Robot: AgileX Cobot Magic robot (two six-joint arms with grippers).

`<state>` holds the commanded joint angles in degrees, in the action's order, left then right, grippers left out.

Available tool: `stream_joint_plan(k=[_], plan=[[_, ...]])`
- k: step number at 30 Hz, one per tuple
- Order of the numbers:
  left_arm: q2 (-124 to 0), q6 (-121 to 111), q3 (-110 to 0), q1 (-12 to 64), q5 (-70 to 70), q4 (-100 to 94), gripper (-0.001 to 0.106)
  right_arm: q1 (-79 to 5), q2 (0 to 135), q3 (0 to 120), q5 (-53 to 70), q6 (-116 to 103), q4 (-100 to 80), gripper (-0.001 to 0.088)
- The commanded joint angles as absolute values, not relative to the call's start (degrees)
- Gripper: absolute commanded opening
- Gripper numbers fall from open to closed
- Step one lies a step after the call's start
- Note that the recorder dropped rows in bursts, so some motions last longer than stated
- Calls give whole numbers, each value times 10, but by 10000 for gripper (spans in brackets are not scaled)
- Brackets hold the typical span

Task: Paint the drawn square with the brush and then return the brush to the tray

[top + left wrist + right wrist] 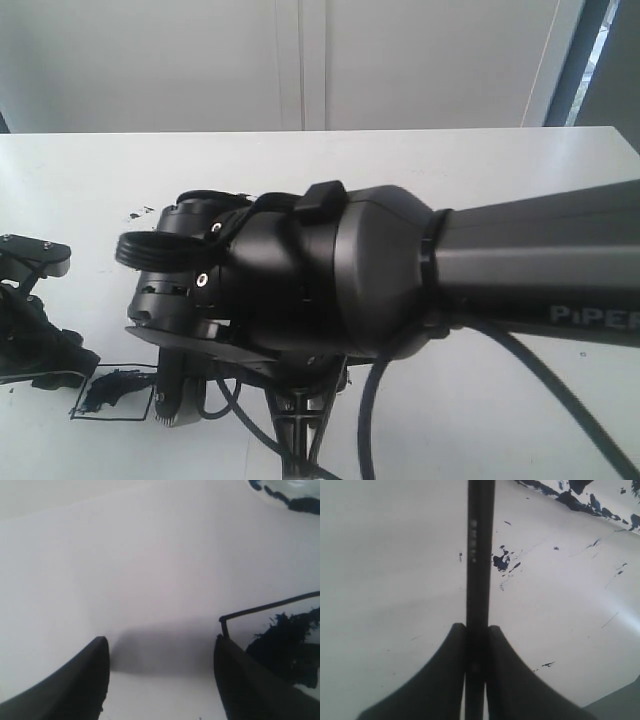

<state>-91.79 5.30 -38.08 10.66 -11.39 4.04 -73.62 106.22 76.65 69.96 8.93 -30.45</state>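
Paint covers only part of the square (pixel 282 640), just beside one finger (pixel 240 680) of the spread, empty left gripper (pixel 160 640); the tray (pixel 280 495) lies well ahead of its tips. The right gripper (pixel 477 627) clamps the brush (pixel 480 555) between its fingers. More filling and the brush's return look left to do.

Brush (pixel 480 555): shaft was smooth black with a faint sheen. Right gripper (pixel 476 627): fingers (pixel 435 680) were matt black. Right arm housing (pixel 380 270): smooth dark plastic, satin finish. Table (pixel 450 160): surface was white, smooth, matt. Drawn square (pixel 110 392): paint daub lay dark and patchy.
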Motion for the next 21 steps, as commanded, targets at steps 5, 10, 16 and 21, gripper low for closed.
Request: stream_joint_plan(k=[5,10,16,21], plan=[[-918,53,-381,107,-114,40,640,-736,1062,766,700,105,-265,0],[-918,53,-381,107,-114,40,640,-743,1061,765,700,109,-251,0],[-918,53,-381,107,-114,40,640,-760,1061,765,700,118,-239,0],[-918,53,-381,107,-115,40,640,-760,1061,765,700,118,-239,0]])
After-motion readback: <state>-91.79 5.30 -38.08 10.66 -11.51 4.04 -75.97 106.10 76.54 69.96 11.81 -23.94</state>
